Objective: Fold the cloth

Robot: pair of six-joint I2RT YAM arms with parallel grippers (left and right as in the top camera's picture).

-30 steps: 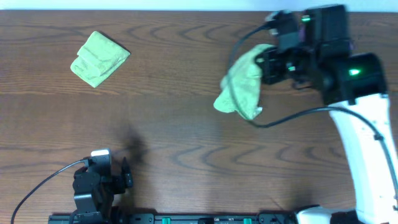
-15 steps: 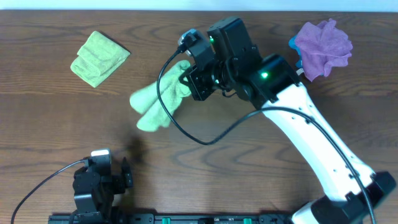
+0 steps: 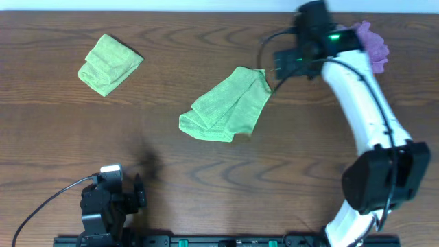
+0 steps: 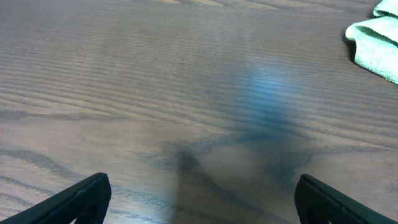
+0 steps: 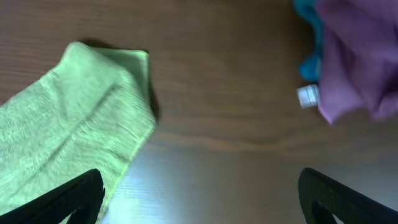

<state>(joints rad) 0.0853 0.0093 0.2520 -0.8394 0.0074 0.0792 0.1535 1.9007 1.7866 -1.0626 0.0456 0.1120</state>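
A light green cloth [image 3: 226,106] lies loosely spread and partly doubled over in the middle of the table. Its corner [image 5: 74,118] shows at the left of the right wrist view. My right gripper [image 3: 293,58] hovers just off the cloth's upper right corner. It [image 5: 200,202] is open with only bare table between its fingers. My left gripper [image 3: 110,189] sits at the near left edge. It [image 4: 199,199] is open and empty over bare wood, and the cloth's edge [image 4: 376,40] shows far to its right.
A second green cloth [image 3: 108,64] lies folded at the far left. A crumpled purple cloth [image 3: 370,44] sits at the far right with something blue [image 5: 308,65] and a white tag [image 5: 308,95] beside it. The right arm's cable [image 3: 271,48] hangs near the cloth.
The right gripper was carrying the green cloth leftward, then let it go. The cloth now lies on the table, and the gripper has swung back right and stands open.
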